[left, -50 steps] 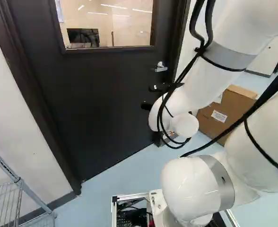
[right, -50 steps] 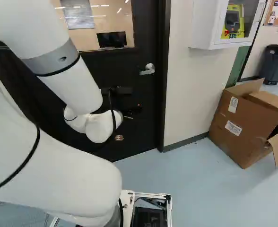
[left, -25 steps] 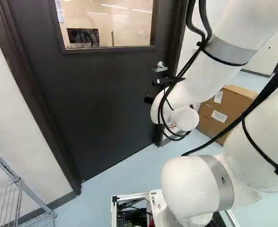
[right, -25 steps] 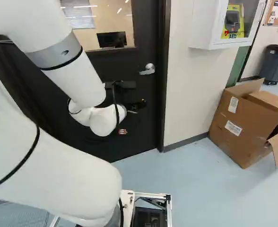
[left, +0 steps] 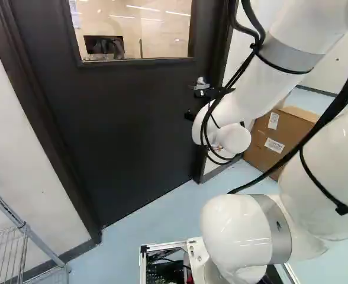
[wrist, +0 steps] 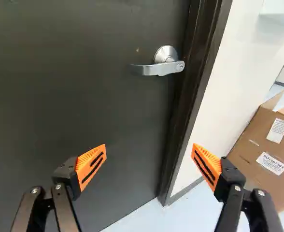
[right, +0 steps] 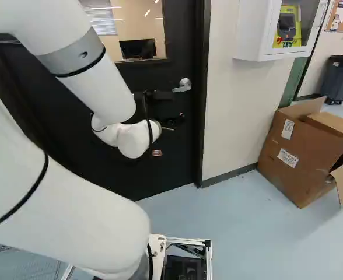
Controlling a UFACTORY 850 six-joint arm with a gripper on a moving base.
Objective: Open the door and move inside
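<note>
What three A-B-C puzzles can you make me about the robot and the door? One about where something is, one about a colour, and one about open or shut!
1. Where is the silver handle?
A) On the wall
B) On the dark door
C) On the cardboard box

2. What colour are the pads on the gripper?
A) Orange
B) Green
C) Purple

3. How are the gripper's fingers?
A) Shut on the handle
B) Shut on nothing
C) Wide open

Answers:
1. B: the wrist view shows it fixed to the door.
2. A: both pads show orange there.
3. C: they stand far apart, with nothing gripped between them.
</note>
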